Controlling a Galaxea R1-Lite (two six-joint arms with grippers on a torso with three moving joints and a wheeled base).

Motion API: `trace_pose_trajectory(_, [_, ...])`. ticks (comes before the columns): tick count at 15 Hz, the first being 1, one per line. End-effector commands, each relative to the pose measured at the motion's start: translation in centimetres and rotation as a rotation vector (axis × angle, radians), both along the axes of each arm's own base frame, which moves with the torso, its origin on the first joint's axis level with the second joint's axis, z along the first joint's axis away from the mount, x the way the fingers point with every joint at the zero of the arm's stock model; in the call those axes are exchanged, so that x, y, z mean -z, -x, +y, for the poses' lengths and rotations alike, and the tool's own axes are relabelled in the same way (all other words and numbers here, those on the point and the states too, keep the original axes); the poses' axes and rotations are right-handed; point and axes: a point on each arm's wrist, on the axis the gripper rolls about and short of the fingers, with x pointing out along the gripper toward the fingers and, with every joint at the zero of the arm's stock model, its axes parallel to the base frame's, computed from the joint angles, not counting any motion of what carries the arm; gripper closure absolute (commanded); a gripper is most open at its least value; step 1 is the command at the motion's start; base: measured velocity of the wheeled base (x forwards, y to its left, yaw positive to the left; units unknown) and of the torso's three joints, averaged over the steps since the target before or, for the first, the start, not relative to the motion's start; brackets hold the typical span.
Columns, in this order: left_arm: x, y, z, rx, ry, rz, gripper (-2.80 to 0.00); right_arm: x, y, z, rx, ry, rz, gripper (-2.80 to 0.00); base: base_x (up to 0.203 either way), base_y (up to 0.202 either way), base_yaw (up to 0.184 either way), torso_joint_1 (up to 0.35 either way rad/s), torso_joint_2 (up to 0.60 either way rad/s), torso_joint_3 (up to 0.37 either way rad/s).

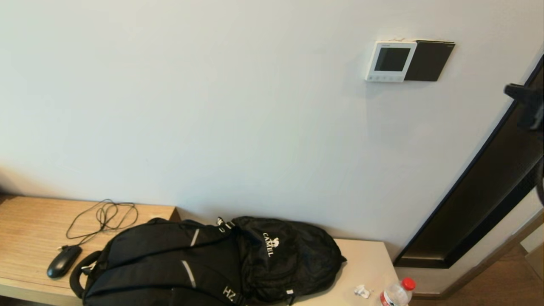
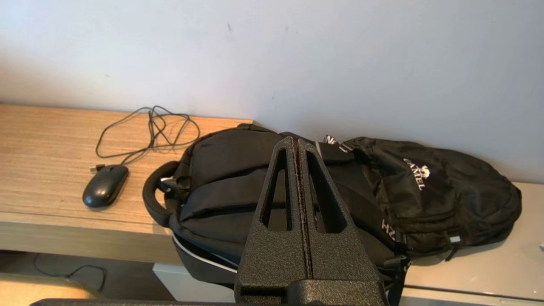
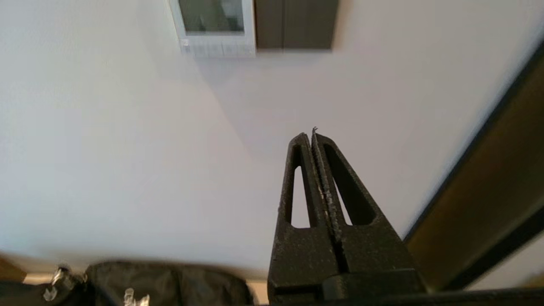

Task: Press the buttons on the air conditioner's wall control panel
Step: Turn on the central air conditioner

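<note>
Pale wall [image 1: 212, 106] fills most of the room ahead, with a low wooden desk [image 1: 25, 225] and a lighter shelf [image 1: 365, 263] running along its foot. High on the wall sits the panel [image 1: 391, 60], a small white square with a dark screen, and the buttons [image 1: 384, 78] run in a row along its bottom edge. A dark plate [image 1: 429, 60] is mounted touching its right side.

The right gripper [image 3: 313, 132] is raised and aimed up at the wall, fingers pressed together into one narrow point. It hangs below the panel and off to the right, well apart from it and touching nothing; the buttons [image 3: 219, 50] show near the top of its wrist view. In the head view only a dark bit of that arm [image 1: 525, 102] pokes in at the right edge, in front of a dark door frame [image 1: 480, 191].

The left gripper [image 2: 297, 142] is held low in front of the backpack [image 2: 331, 191], fingers also closed flat against each other, holding nothing.

The backpack [image 1: 212, 263] is black and lies on its side across desk and shelf. White lettering on it reads "CAMEL" [image 1: 268, 244], and lower down "HZ" [image 1: 229, 293]. A faint mark tops the panel, too small for me to read. A black mouse [image 1: 63, 261] with a looped cable [image 1: 104, 216] lies on the desk, and a red-capped bottle [image 1: 397, 293] stands at the shelf's near edge, its label mostly cut off.
</note>
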Motion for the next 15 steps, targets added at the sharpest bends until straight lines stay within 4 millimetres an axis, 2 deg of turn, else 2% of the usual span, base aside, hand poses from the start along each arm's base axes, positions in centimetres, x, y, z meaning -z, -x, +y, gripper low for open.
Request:
trace_pose_trajectory(1, [0.0,0.0,0.0,0.001,0.0,-0.001,0.0,1.9,-7.5,1.2,-0.014,0.007,0.09,0.0,0.0,0.0,0.0,0.0,0.0,0.0])
trace_pose_trajectory(4, [0.0,0.0,0.0,0.001,0.0,-0.001,0.0,1.5,-12.6,2.8,-0.012,0.005,0.061,0.0,0.0,0.0,0.0,0.0,0.0,0.0])
trace_pose_trajectory(6, [0.0,0.0,0.0,0.001,0.0,-0.001,0.0,1.4,-14.6,3.8,0.003,0.006,0.049,0.0,0.0,0.0,0.0,0.0,0.0,0.0])
trace_pose_trajectory(9, [0.0,0.0,0.0,0.001,0.0,-0.001,0.0,1.8,-16.7,3.7,0.098,0.014,0.046,0.0,0.0,0.0,0.0,0.0,0.0,0.0])
trace_pose_trajectory(15, [0.0,0.0,0.0,0.0,0.0,-0.001,0.0,2.3,-18.9,2.5,0.143,0.015,0.043,0.0,0.0,0.0,0.0,0.0,0.0,0.0])
